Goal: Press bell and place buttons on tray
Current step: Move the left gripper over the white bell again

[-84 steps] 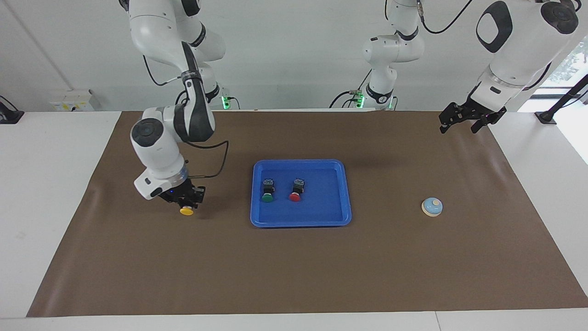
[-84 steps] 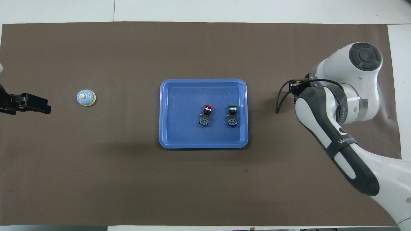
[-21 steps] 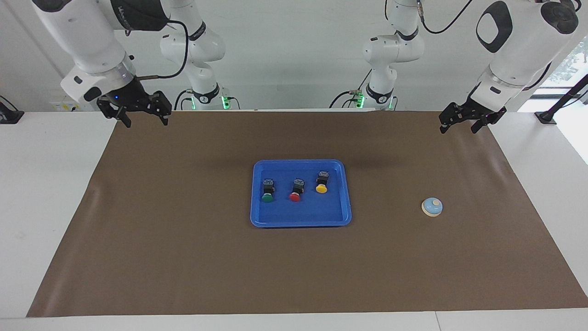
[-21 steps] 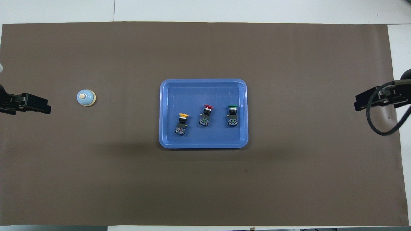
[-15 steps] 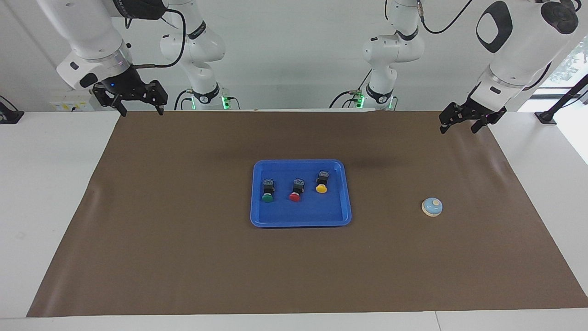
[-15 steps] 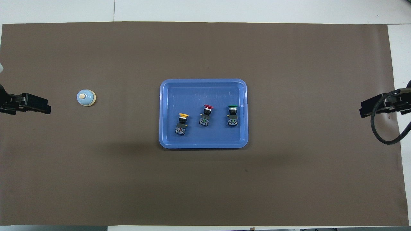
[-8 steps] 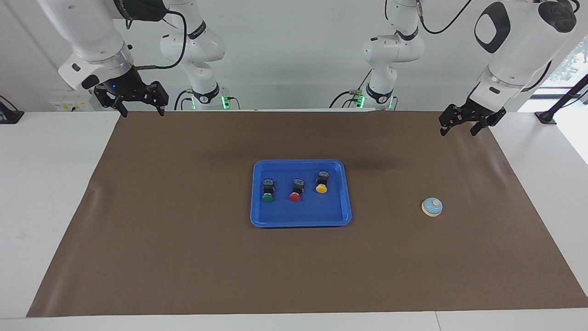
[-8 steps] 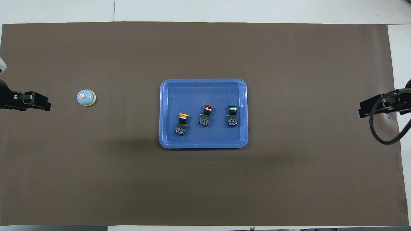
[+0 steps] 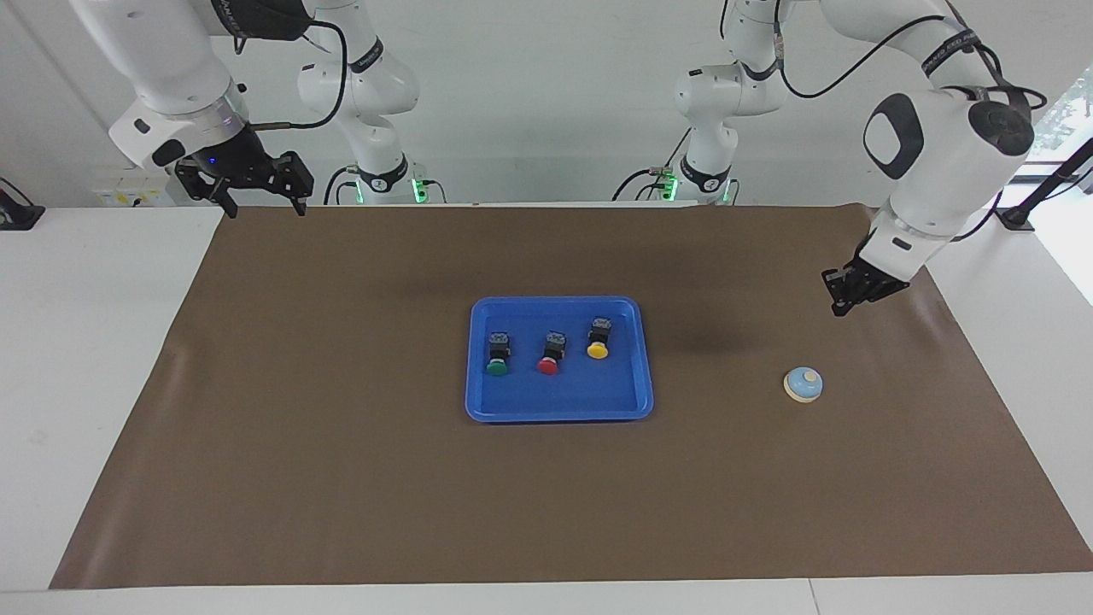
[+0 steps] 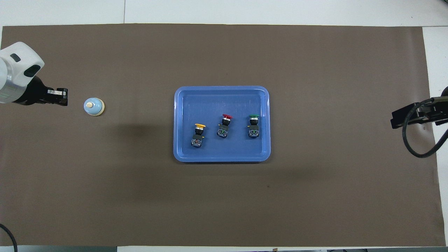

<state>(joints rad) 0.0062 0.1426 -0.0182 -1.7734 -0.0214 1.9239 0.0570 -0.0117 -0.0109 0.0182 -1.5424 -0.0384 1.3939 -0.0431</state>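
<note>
The blue tray (image 9: pixel 559 417) lies mid-table and holds all three buttons on their sides: green (image 9: pixel 498 354), red (image 9: pixel 552 353) and yellow (image 9: pixel 599 338). The light-blue bell (image 9: pixel 803 384) stands on the mat toward the left arm's end. My left gripper (image 9: pixel 841 303) hangs in the air over the mat close to the bell, not touching it; in the overhead view (image 10: pixel 64 97) it is beside the bell (image 10: pixel 94 106). My right gripper (image 9: pixel 263 209) is open and empty, waiting high over the mat's edge at the right arm's end.
A brown mat (image 9: pixel 341 478) covers the table. The overhead view shows the tray (image 10: pixel 222 158) with the yellow (image 10: pixel 198 135), red (image 10: pixel 224 126) and green (image 10: pixel 253 126) buttons, and the right gripper (image 10: pixel 413 115) with its cable loop at the mat's edge.
The right gripper put the yellow button in the tray, then withdrew to its edge of the mat and stopped. In the last half second the left gripper came down and forward toward the bell.
</note>
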